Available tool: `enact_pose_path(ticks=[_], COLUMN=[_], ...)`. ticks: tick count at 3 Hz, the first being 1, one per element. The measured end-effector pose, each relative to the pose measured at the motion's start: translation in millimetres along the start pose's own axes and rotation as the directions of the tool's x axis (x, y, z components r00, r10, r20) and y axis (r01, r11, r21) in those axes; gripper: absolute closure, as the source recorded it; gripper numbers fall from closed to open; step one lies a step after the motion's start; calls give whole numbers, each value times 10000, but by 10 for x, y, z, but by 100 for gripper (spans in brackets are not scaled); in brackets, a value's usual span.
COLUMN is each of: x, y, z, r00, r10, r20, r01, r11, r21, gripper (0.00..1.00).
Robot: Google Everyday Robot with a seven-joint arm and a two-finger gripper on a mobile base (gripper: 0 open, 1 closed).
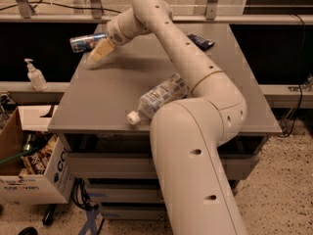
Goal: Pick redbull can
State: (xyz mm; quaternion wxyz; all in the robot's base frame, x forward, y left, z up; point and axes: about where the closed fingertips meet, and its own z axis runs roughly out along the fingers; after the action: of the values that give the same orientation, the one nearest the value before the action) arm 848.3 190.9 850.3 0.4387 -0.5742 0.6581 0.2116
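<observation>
One can lies by the open gripper at the upper left of the frame.

A single redbull can [86, 42], silver and blue, is seen lying sideways at the far left corner of the one grey table [105, 94], beside the open gripper [98, 49], whose one visible tan finger [100, 53] is close to the can. One cream arm [195, 131] is stretched from the lower right up to that corner. One clear plastic bottle [159, 96] with a white cap is laid on its side near the table's front edge at centre, and one dark wrapper [200, 41] is placed flat at the upper right. One pump bottle [35, 76] and one cardboard box [29, 180] are seen at left.
</observation>
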Motion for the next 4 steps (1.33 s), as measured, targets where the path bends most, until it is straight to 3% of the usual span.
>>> enact_pose_path(ticks=[4], x=[151], y=[-187], z=[143], r00=[9954], r10=[387], r20=[-876], r01=[-359], r11=[9988], r21=[334], gripper=[2])
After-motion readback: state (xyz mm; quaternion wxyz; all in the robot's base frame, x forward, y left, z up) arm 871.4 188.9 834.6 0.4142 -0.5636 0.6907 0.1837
